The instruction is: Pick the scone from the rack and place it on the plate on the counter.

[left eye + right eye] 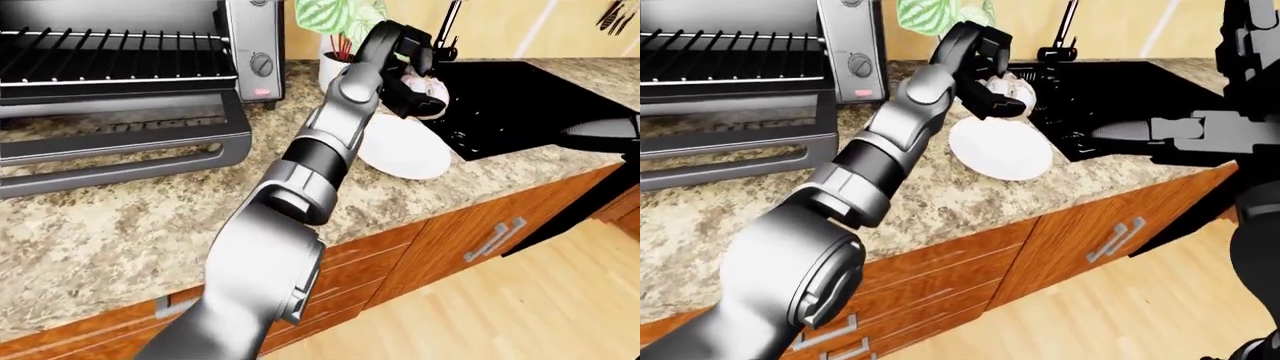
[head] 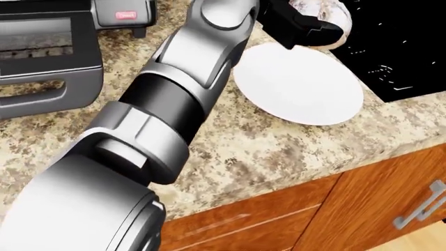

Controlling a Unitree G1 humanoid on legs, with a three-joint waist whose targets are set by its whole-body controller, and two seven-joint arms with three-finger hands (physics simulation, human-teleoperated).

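**Scone held over the plate's far edge, not yet set down**

The left hand [image 2: 307, 23] is closed on the scone [image 2: 322, 11], its dark fingers [image 1: 405, 94] wrapped round the top and side so the pale, lumpy underside shows below them; the grip looks snug, which suits a crumbly, irregular pastry that would roll out of a loose hold. In the head view the scone hangs at the plate's upper right rim, near the black sink [image 1: 510, 101]; whether it is above the plate or just beyond it I cannot tell for sure, though the eye views put it over the far edge. The plate [image 2: 299, 89] is white, round, shallow and bare, lying flat on the counter [image 2: 278, 151], close to its lip where a reaching arm can get at it; the counter is speckled tan and brown stone, matte, over glossy orange-brown wood cabinets [image 1: 440, 240] with bar handles. The arm stretches long from the lower left, silver shells with a black band at the forearm. At the left the toaster oven [image 1: 120, 82] stands with its door dropped flat and its wire rack [image 1: 100, 56] empty. The right hand is not clearly shown; a dark limb [image 1: 1200, 135] juts over the sink in the right-eye view, and its fingers cannot be told. By my judgement the carry is nearly done; lowering toward the plate's middle and letting go remain.
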